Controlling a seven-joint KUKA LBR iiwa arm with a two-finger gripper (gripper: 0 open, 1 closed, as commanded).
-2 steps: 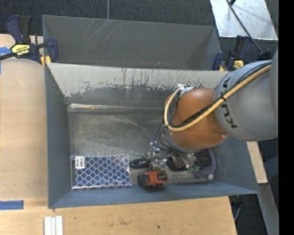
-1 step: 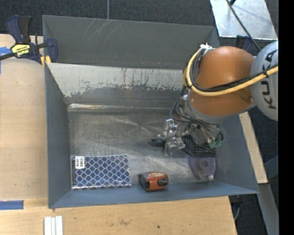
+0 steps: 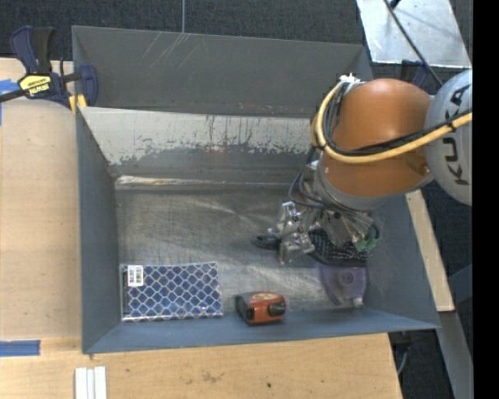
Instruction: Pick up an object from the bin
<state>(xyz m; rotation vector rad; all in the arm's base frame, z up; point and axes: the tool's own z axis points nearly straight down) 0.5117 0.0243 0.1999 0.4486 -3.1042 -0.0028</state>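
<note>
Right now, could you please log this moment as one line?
pincer: low, right-centre of bin | nearest: purple piece | apart: blue box, orange tape measure

Gripper: upper body covered by the orange cover.
Arm: cut off at the right; its lettering is incomplete.
Purple thing: top edge under the wrist; kind unclear.
Small dark thing: beside the gripper; too small to identify.
White label: 1 corner of the blue patterned box; print unreadable.
</note>
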